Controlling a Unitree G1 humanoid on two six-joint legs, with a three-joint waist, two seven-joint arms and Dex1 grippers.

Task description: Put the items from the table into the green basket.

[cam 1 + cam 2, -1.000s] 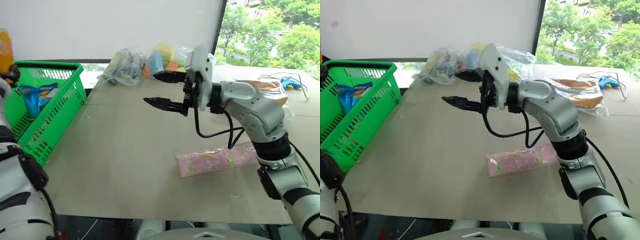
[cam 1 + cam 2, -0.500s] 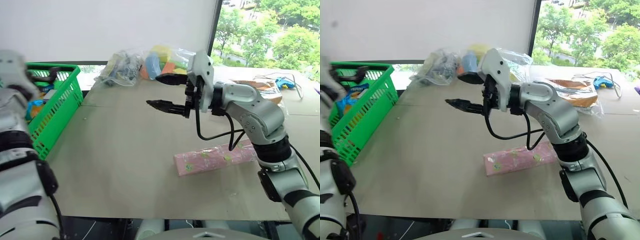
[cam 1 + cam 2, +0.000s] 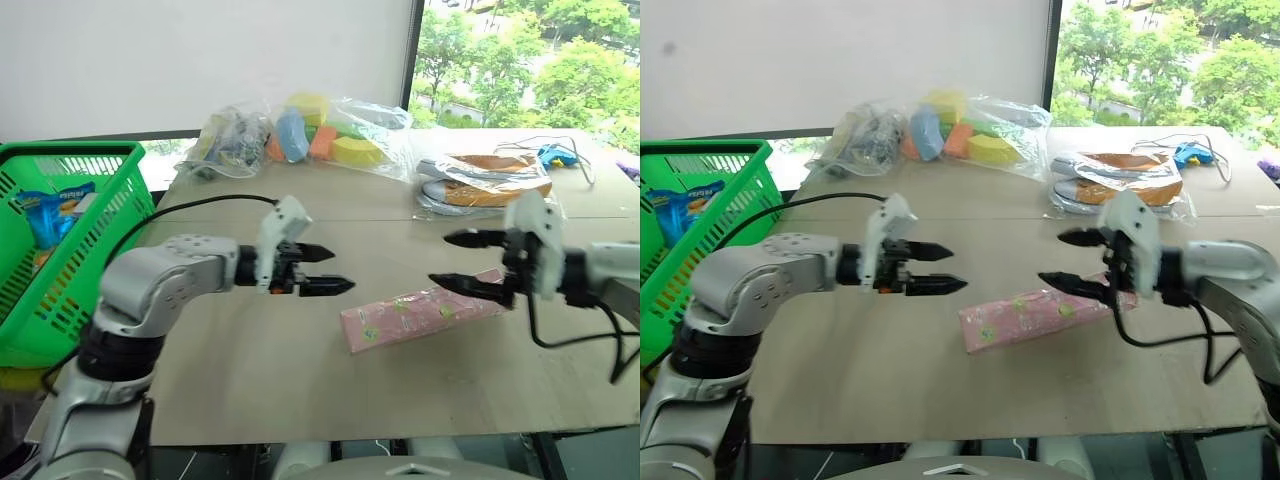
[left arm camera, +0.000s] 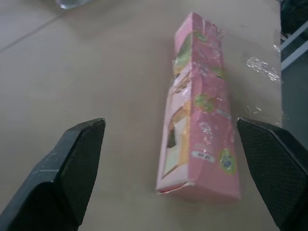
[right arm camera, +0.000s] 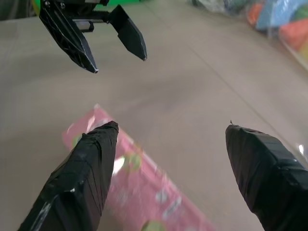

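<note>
The long pink pack (image 3: 420, 312) lies flat on the light-tan table (image 3: 250, 370), right of centre. My left gripper (image 3: 343, 270) hovers open just left of the pack's near end, pointing at it. The left wrist view has the pack (image 4: 199, 110) lying between and beyond the spread fingers (image 4: 72, 168). My right gripper (image 3: 438, 259) is open above the pack's right end, pointing left, and its wrist view takes in the pack (image 5: 139, 192) and the left gripper (image 5: 106, 43). The green basket (image 3: 75, 152) stands at the table's left edge with a blue packet (image 3: 50, 205) inside.
Clear bags of coloured sponges (image 3: 320, 130) sit at the table's back. A bag with tan shoes (image 3: 485, 185) lies at the back right, behind the right gripper. A blue tool with a cable (image 3: 555, 153) rests at the far right.
My right arm swung right and down from the table's middle to the pack's right end. My left arm came from the basket out over the table to the pack's left, open.
</note>
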